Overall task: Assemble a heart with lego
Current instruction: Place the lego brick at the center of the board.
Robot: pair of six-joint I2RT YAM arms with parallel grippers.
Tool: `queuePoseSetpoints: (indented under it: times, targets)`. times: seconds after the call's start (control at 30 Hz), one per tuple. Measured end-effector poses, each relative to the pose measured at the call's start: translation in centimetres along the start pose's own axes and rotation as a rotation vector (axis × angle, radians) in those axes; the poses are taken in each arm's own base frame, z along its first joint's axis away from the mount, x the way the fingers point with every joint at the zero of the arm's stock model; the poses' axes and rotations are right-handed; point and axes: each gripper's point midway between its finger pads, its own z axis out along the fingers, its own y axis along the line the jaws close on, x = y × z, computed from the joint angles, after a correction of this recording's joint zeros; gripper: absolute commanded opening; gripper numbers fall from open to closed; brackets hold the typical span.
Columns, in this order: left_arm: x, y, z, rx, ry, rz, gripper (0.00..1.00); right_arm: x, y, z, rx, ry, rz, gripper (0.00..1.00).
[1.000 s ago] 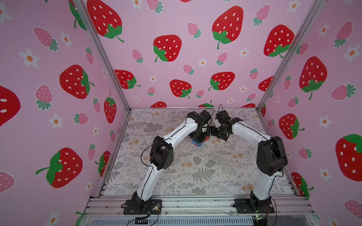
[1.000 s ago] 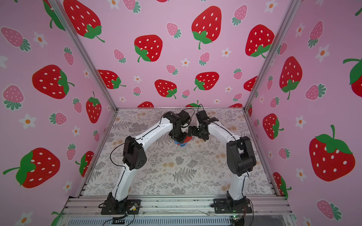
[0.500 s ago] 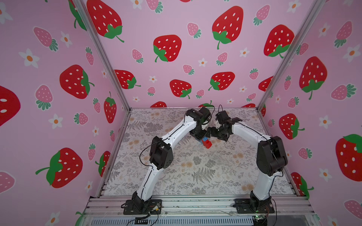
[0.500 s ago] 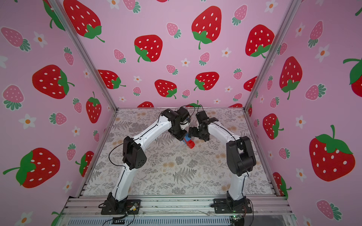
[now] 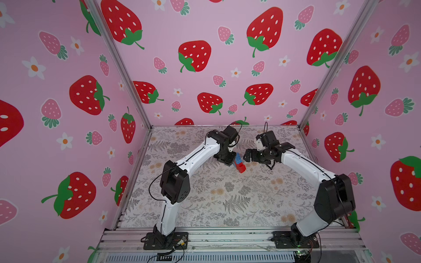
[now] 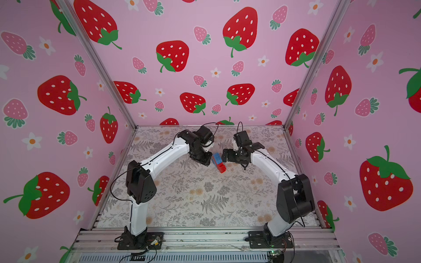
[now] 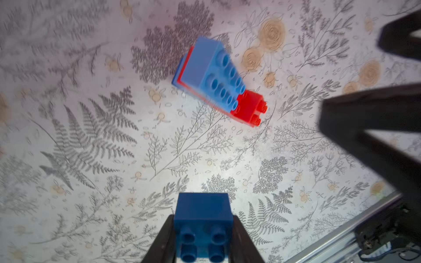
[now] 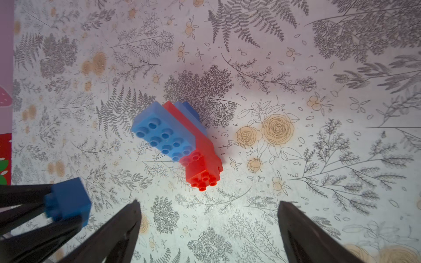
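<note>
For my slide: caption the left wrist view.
Left gripper holds a dark blue brick; the part-built heart lies apart on the floral mat.

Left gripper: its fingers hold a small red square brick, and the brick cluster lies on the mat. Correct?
No: the left wrist view shows the left gripper's square brick is dark blue, not red. The brick cluster does lie on the mat.

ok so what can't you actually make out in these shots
- Cluster: brick count unclear. The right wrist view shows only edges of the layers behind the light blue brick, and the left wrist view blurs its side.
- Cluster in both top views: too small to show studs or joints.
- Held blue brick: cannot be picked out under the left gripper in both top views; blurred in the right wrist view.
</note>
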Motion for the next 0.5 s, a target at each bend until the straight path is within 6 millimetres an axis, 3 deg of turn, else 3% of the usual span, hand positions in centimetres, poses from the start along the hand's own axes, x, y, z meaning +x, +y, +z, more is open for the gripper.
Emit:
queuePoseSetpoints:
  times: [0.13,0.27,0.37,0.5]
  targets:
    - [3.9,0.8,4.4,-0.033,0.091,-0.144,0.28,1.5,-0.4,-0.2,-0.006,0.020,-0.005,0.99]
    - [6.1,-0.4,8.0,-0.050,0.134,-0.211,0.37,3.4,-1.3,0.5,0.017,0.072,-0.003,0.99]
    - [6.6,-1.7,9.0,-0.041,0.126,-0.226,0.50,4.0,-1.6,0.7,0.024,0.090,-0.004,0.99]
    - [5.9,-2.3,8.8,-0.017,0.092,-0.248,0.63,4.1,-1.7,0.7,0.025,0.092,-0.009,0.99]
